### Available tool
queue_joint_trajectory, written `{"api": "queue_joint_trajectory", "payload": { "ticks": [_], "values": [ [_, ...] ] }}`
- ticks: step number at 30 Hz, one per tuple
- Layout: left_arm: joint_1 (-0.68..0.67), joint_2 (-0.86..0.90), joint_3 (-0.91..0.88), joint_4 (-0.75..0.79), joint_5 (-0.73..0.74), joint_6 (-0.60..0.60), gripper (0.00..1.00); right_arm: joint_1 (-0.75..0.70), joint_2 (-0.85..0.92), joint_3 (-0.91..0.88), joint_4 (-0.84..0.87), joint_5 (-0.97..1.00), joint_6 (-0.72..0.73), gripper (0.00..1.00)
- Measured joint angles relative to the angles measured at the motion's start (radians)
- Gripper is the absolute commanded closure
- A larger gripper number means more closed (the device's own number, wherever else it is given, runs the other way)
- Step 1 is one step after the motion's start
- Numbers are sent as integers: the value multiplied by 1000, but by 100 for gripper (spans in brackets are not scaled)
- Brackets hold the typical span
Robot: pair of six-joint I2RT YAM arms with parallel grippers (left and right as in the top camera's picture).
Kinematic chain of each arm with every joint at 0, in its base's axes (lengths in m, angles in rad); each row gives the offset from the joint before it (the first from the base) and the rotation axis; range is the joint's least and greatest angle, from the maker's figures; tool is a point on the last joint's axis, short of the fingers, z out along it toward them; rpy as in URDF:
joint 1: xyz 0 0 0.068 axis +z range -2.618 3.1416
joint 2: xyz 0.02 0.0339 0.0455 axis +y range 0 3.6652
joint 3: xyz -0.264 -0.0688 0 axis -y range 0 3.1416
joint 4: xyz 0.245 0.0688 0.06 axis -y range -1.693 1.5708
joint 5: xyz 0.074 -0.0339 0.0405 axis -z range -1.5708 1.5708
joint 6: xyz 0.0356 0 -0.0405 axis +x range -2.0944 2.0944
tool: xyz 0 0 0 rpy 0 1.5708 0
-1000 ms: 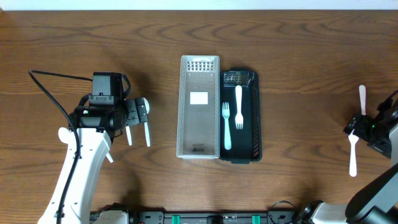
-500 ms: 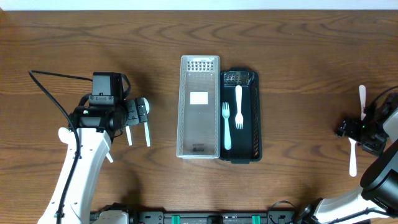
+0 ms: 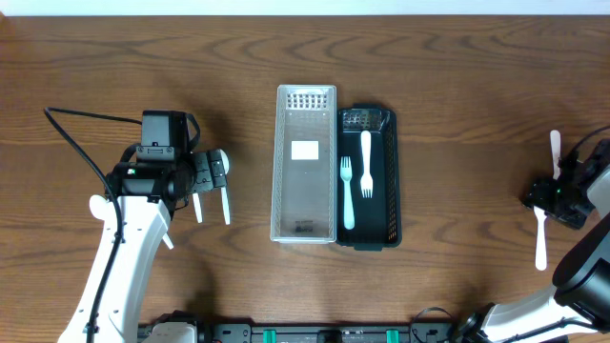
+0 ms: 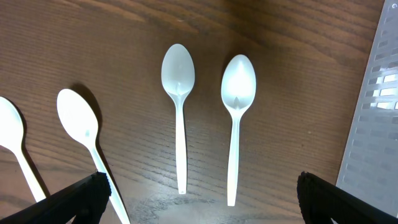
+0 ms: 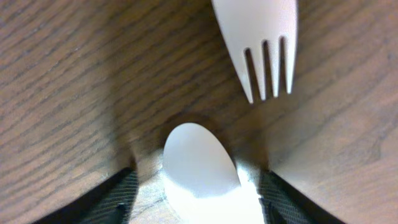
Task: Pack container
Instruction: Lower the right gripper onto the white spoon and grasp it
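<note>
Left arm (image 3: 122, 257) reaches in from the near edge, wrist turned toward centre | left gripper (image 3: 212, 177) faces down, jaws wide apart, dark fingertips (image 4: 84, 194) at the wrist view's bottom corners | right arm (image 3: 583, 272) at far right edge | right gripper (image 3: 556, 195) angled down, jaws parted, fingers (image 5: 118, 193) barely in view.

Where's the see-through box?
In the overhead view the clear box sits in the middle, between the two arms. It is pressed against the left side of the black tray.
</note>
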Motion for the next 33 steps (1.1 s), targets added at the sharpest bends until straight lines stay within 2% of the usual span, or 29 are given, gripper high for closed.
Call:
{"api": "queue_joint_trajectory", "payload": {
  "ticks": [16, 19, 27, 33],
  "values": [
    [0, 0, 0, 0, 0, 0, 2, 0, 0, 2, -11, -1, -38, 73],
    [0, 0, 0, 0, 0, 0, 2, 0, 0, 2, -10, -3, -36, 83],
    [0, 0, 0, 0, 0, 0, 2, 34, -2, 23, -78, -79, 12, 80],
    [0, 0, 0, 0, 0, 0, 2, 223, -130, 127, -174, -105, 84, 80]
  ]
}}
